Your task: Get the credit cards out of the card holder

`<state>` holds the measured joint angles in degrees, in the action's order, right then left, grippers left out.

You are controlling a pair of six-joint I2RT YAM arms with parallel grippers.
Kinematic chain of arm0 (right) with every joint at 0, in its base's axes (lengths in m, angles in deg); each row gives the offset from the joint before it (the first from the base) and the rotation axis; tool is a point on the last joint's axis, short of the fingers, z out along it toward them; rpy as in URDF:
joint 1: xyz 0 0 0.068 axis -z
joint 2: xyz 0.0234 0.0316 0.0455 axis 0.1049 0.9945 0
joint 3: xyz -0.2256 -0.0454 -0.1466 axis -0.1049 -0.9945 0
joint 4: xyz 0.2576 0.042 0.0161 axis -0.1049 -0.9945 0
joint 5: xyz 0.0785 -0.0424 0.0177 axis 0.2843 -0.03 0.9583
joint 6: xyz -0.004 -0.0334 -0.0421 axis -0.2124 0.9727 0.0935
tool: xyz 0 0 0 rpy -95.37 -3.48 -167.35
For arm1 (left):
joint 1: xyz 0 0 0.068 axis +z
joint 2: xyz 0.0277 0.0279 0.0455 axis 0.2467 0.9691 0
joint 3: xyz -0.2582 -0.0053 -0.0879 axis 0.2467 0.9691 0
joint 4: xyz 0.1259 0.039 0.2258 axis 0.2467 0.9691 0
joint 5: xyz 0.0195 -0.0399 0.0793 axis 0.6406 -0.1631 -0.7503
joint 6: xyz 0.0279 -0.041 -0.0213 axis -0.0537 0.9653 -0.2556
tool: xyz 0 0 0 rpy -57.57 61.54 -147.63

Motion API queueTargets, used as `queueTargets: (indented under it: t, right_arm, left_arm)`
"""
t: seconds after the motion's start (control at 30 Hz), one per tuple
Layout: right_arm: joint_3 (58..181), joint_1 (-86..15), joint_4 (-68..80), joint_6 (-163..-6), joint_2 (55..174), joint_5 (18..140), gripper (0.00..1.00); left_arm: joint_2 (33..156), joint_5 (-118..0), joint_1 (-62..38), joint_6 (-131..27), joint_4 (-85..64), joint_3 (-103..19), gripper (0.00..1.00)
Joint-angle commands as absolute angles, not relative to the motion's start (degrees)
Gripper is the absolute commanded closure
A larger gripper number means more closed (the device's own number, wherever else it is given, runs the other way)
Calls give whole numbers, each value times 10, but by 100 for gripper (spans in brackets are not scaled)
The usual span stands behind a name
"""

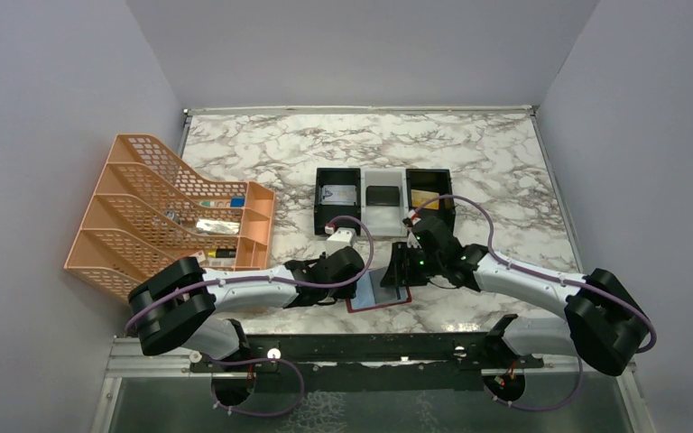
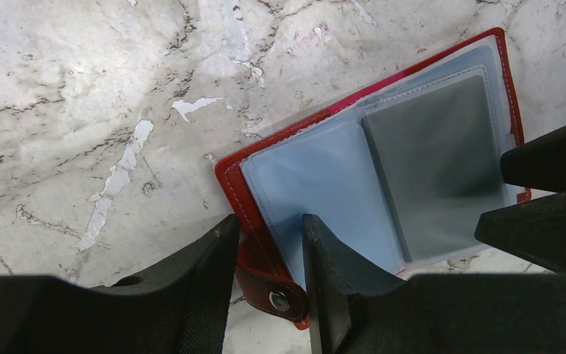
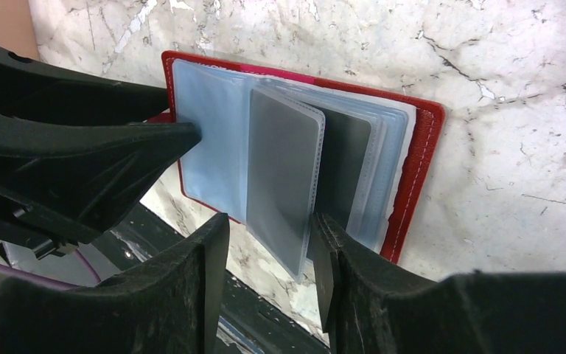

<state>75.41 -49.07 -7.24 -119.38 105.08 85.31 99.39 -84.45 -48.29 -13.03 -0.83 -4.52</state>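
The card holder [image 1: 372,298] lies open near the table's front edge, red-bordered with pale blue inner panels [image 2: 324,184]. My left gripper [image 2: 269,236] is open and straddles its left edge and snap tab, with one finger resting on the blue panel. My right gripper [image 3: 273,243] is open around a lifted clear sleeve holding a grey credit card [image 3: 284,169]. The sleeve's edge touches the right finger, and the other finger stands apart. A darker card [image 3: 343,158] sits in the sleeve behind it. In the top view both grippers [image 1: 361,275] [image 1: 403,271] meet over the holder.
A black-and-white three-compartment tray [image 1: 406,225] stands just behind the grippers, holding a silvery card [image 1: 341,194], a black card [image 1: 382,196] and a gold card [image 1: 426,198]. An orange file rack [image 1: 162,216] fills the left side. The table's front edge runs right below the holder.
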Motion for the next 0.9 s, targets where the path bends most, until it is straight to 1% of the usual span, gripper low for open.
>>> queueTargets:
  t: [0.0, 0.37, 0.5, 0.73, 0.87]
  right_arm:
    - [770, -491, -57, -1191, 1048, 881, 55]
    - [761, -491, -13, -1229, 1033, 917, 55]
    - [758, -491, 29, -1237, 1044, 953, 55]
    - [767, -491, 86, -1245, 1090, 1006, 53]
    - [771, -492, 111, -1246, 1124, 1043, 52]
  left_arm:
    - [1003, -833, -482, -132, -4, -55, 61]
    - [980, -841, -482, -127, -4, -51, 60]
    - [955, -849, -482, -119, -1, -46, 56]
    - [885, -875, -482, -95, 24, -19, 42]
    - [841, -899, -482, -66, 57, -2, 37]
